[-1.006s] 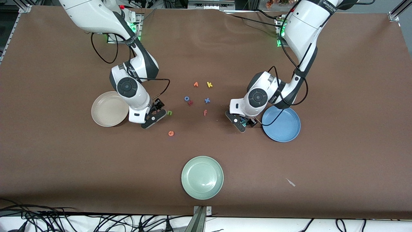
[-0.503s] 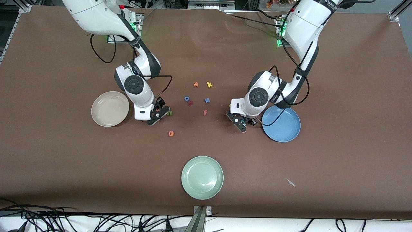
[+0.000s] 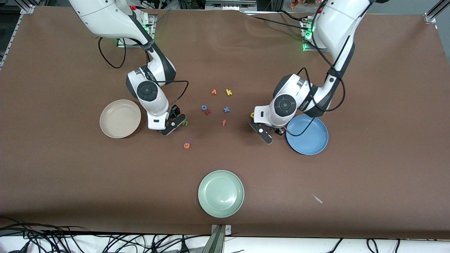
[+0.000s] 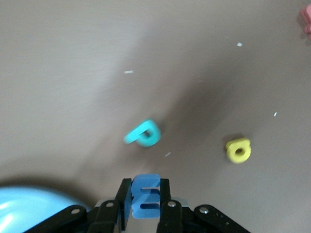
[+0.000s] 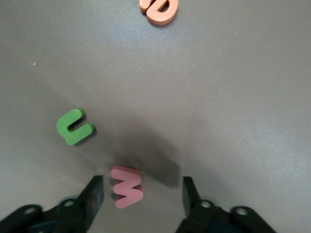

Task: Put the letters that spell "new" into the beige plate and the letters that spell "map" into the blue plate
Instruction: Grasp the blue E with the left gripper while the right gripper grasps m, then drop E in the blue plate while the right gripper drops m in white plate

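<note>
left tool (image 4: 145, 204) clamped, right tool (image 5: 141, 194) spread

— Where do my "map" letters sit?
— I see blue m (image 4: 145, 196) pinched upright; teal p (image 4: 144, 134) and yellow a (image 4: 238, 150) flat beside the empty blue plate (image 3: 311, 147).
— "New"?
— Salmon w (image 5: 126, 186), green n (image 5: 75, 127), orange e (image 3: 187, 145) on the table near the empty beige plate (image 3: 112, 128).

The table (image 3: 70, 168) wears a matt brown cloth-like cover, faintly rippled toward twelve o'clock. The beige plate (image 3: 120, 118), blue plate (image 3: 307, 135) and pale green plate (image 3: 220, 193) look smooth with a soft sheen. The blue m (image 4: 145, 196), teal p (image 4: 144, 134) and salmon-red w (image 5: 126, 186) seem matt foam or plastic. Arm shells (image 3: 151, 102) are glossy white plastic.
</note>
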Controlling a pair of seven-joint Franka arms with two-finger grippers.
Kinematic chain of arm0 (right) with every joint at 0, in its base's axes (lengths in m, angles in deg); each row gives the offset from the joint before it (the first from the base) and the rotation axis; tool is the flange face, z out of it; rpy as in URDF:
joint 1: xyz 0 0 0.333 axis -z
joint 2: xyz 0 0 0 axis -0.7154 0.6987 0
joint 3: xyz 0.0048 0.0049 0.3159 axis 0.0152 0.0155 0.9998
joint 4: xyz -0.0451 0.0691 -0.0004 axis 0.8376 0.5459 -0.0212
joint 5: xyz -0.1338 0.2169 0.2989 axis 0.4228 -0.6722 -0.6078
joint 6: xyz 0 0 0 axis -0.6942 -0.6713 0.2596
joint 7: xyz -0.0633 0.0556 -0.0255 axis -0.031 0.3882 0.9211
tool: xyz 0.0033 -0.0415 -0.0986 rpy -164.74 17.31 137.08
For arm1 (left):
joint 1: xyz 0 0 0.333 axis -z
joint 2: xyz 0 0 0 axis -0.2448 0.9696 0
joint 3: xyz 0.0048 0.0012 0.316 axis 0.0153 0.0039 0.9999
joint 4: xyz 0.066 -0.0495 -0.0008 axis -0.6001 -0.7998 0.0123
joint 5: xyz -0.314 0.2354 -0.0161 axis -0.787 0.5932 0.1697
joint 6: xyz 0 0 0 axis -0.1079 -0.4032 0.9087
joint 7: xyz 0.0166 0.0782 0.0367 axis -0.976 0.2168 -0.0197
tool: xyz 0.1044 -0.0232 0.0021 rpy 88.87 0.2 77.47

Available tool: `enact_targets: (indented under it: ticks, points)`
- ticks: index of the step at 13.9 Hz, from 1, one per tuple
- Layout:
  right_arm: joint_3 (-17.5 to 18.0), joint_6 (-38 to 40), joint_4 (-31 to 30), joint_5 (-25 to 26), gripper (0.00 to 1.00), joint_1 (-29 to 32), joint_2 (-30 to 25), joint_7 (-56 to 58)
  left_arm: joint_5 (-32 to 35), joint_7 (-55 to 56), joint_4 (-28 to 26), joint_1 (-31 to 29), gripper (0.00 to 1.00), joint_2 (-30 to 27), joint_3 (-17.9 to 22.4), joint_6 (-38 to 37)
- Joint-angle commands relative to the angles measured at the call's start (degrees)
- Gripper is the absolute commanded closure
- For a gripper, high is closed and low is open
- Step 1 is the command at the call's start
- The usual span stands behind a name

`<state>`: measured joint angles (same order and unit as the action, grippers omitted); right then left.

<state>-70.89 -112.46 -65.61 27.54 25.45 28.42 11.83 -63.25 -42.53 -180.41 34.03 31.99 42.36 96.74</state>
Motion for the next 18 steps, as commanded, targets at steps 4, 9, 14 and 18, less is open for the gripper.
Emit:
enact_targets:
  ticks: [4,9,14,18]
  points:
    - [-0.21,-1.78,-1.28,0.73,0.47,-1.22,-0.31,0.52,3.22,-6.56,0.82,-12.1,0.92,-1.43,0.09,-3.2]
    - [-0.21,-1.87,-1.28,0.73,0.8,-1.31,0.39,0.17,4.99,-4.99,0.55,-12.13,0.0,-1.08,-0.26,-2.67]
    - [-0.82,1.96,1.35,-0.32,1.0,-0.7,-1.79,-0.1,4.11,13.14,1.43,-11.69,0.0,-1.43,-4.47,-2.67]
    - [-4.41,20.95,9.17,-0.76,1.0,0.18,-4.17,-0.01,4.11,36.27,7.12,-7.92,0.0,3.38,-5.63,-2.15]
